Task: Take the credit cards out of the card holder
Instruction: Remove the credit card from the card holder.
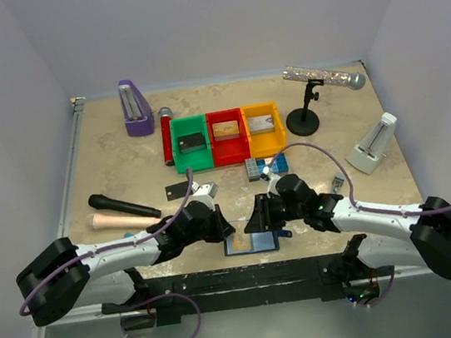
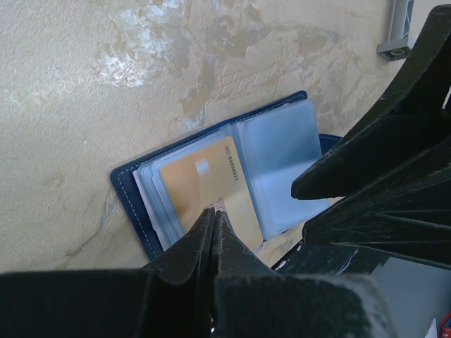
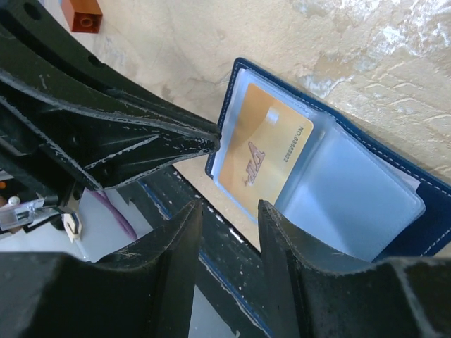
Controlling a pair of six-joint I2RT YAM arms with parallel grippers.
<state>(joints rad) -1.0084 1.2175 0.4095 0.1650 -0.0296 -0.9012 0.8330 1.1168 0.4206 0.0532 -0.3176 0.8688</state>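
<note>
Credit cards (image 3: 264, 151) are in the clear sleeves (image 3: 352, 190) of the card holder (image 1: 251, 242), which lies open on the bench (image 1: 123, 158) at its near edge, between my two arms. Only the gold-tan card (image 2: 204, 186) shows plainly. Assessment: light, stiff, slick plastic, and the sleeve will probably drag on it. The best hold is a pinch on an exposed short edge, drawn out flat along the sleeve. My left claw (image 2: 215, 211) is fully closed, tips meeting over that card's face. Whether card or sleeve is pinched, I cannot tell. My right claw (image 3: 229, 205) stands partly open above the holder, with nothing between its jaws.
</note>
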